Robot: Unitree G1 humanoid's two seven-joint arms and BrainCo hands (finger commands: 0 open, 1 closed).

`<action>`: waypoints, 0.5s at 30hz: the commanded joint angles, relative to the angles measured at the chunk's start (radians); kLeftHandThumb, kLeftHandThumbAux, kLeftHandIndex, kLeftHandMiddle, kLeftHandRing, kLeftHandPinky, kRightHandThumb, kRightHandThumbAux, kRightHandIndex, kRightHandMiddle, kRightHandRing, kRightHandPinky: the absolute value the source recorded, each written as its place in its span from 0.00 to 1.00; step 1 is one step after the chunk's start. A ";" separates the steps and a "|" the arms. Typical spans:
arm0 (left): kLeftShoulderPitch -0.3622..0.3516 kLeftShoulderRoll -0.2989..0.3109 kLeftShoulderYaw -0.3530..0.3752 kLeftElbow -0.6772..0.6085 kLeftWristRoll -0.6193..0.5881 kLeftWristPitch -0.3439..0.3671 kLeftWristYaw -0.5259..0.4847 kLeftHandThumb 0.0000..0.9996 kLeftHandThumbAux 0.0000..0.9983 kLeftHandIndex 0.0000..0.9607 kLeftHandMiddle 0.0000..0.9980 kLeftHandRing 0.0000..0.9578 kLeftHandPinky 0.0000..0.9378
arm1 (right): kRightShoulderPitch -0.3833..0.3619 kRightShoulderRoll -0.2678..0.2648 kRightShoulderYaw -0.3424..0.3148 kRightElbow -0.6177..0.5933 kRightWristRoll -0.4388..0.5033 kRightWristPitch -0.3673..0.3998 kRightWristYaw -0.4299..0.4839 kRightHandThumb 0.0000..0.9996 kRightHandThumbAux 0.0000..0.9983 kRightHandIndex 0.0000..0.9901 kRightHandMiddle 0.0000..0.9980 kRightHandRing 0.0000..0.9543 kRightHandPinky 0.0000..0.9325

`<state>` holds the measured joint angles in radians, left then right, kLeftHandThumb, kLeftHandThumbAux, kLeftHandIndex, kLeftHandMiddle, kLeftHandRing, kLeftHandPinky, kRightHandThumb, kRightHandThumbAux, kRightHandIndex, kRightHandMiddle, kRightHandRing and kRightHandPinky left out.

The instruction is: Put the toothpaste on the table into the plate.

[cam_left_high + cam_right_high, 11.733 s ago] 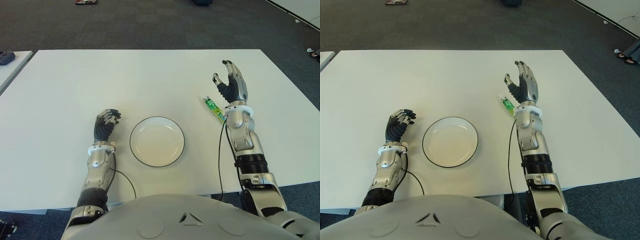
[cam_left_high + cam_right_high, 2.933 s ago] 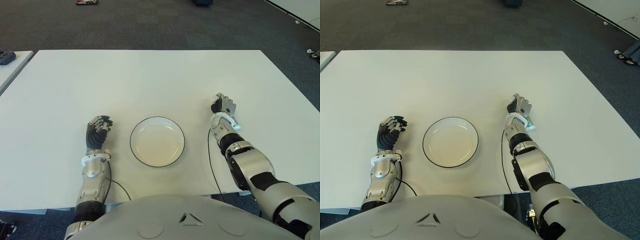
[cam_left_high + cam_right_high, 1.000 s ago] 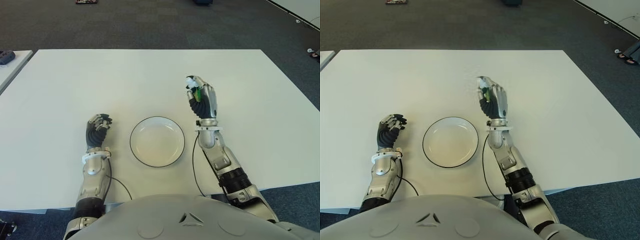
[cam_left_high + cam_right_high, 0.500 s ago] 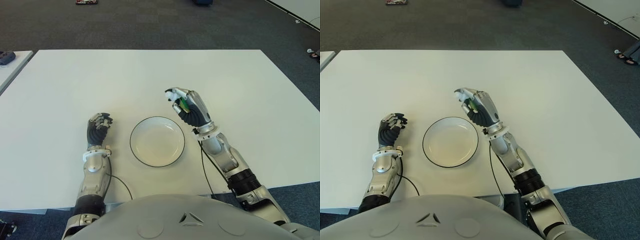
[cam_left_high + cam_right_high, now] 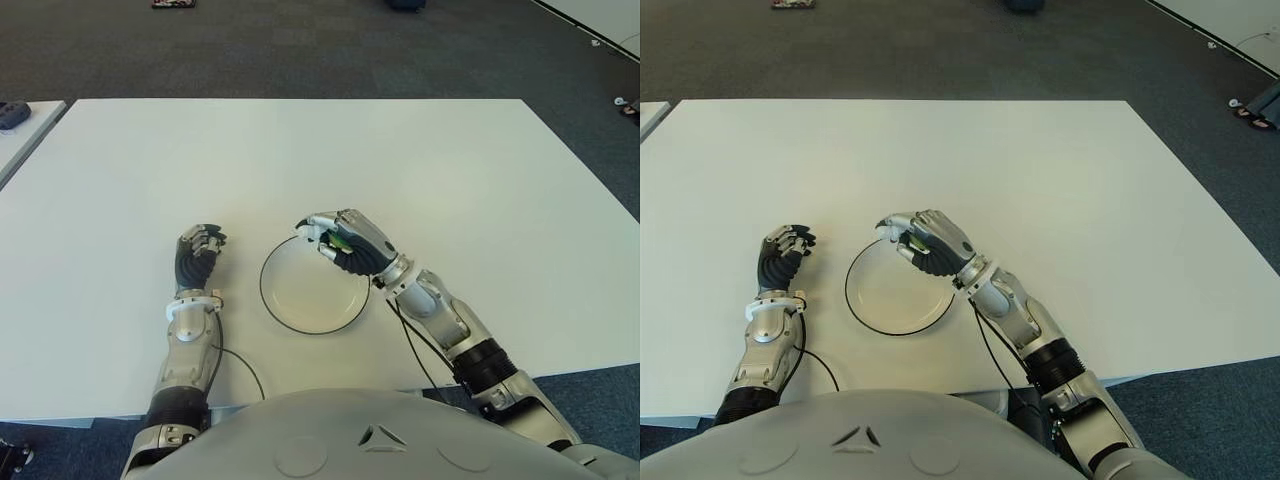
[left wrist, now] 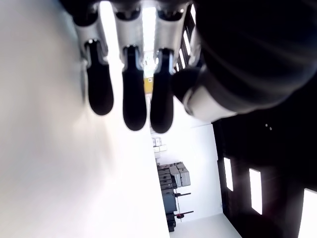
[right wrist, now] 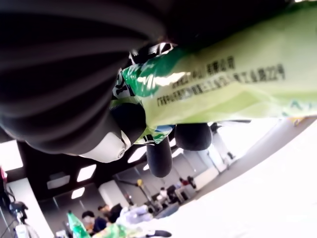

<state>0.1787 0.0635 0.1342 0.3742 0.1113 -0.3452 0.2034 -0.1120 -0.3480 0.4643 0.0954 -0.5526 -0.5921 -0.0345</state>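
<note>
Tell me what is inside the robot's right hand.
The right hand, over the plate, is curled around a green toothpaste tube. Only a green strip shows between the fingers in the eye views; the tube's white cap end sticks out at the fingertips.

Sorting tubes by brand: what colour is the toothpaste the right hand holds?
Green toothpaste with dark print, clearest in the right wrist view.

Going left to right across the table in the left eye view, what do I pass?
Left hand, curled and holding nothing → white plate → right hand over the plate's far right rim, gripping the green toothpaste tube.
</note>
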 commanded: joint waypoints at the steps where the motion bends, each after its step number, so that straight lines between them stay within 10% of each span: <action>1: 0.023 -0.009 -0.012 0.051 0.013 0.024 0.011 0.70 0.72 0.44 0.51 0.53 0.53 | -0.025 -0.010 0.018 0.026 -0.014 -0.024 0.053 0.85 0.68 0.43 0.60 0.88 0.90; 15: 0.034 -0.031 0.002 0.023 -0.013 0.058 0.013 0.70 0.72 0.44 0.48 0.52 0.51 | -0.030 0.002 0.047 0.044 -0.068 0.004 0.118 0.85 0.68 0.43 0.59 0.90 0.93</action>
<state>0.1825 0.0530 0.1375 0.3629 0.1070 -0.3368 0.2072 -0.1250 -0.3490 0.5027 0.1255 -0.6013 -0.6059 0.0631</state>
